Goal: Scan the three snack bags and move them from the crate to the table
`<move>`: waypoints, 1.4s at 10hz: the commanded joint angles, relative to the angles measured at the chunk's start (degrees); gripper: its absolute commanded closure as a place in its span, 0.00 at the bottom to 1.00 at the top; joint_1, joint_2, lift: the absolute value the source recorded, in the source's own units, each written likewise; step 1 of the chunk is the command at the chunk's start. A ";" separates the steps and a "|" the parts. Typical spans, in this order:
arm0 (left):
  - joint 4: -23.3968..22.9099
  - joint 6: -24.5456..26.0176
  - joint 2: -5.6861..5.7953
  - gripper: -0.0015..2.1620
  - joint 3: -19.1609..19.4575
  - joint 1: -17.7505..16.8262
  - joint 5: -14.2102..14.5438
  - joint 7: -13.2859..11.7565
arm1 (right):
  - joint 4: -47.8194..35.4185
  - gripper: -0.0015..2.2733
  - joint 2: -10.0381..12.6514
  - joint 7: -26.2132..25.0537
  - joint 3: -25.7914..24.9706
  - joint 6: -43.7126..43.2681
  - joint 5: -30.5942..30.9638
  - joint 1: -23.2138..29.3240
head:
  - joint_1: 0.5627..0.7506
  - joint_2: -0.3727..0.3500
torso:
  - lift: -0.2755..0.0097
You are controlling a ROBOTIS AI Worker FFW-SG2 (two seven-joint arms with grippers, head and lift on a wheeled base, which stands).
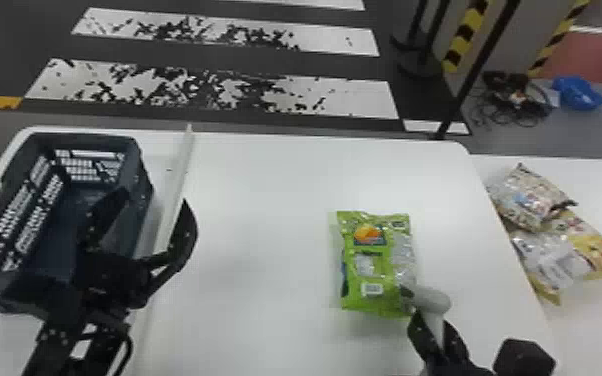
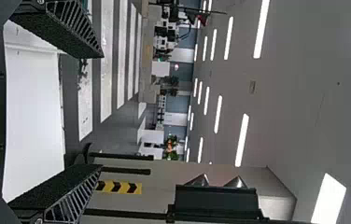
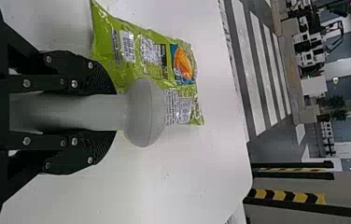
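A green snack bag (image 1: pixel 372 265) lies on the white table; my right gripper (image 1: pixel 435 330) is at its near edge, shut on a grey scanner (image 1: pixel 432 300) whose head overlaps the bag's corner. In the right wrist view the right gripper (image 3: pixel 103 112) holds the scanner (image 3: pixel 143 112) by its handle, beside the green bag (image 3: pixel 150 60). My left gripper (image 1: pixel 140 220) stands open over the right side of the dark crate (image 1: pixel 140 185); its fingers are spread with nothing between them in the left wrist view, left gripper (image 2: pixel 57 112). Inside the crate, the visible floor shows no bag.
More snack bags (image 1: pixel 555 240) lie in a pile on a second white surface (image 1: pixel 600 320) at the right. A pale raised strip (image 1: pixel 177 170) runs along the table (image 1: pixel 260 200) beside the crate. Posts and a striped barrier stand beyond the table.
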 commanded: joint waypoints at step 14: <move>-5.34 0.59 0.27 0.01 1.48 5.23 -2.73 -0.09 | 11.47 0.99 -5.65 5.94 -11.76 10.15 0.07 -24.59 | 0.70 0.19 | 0.75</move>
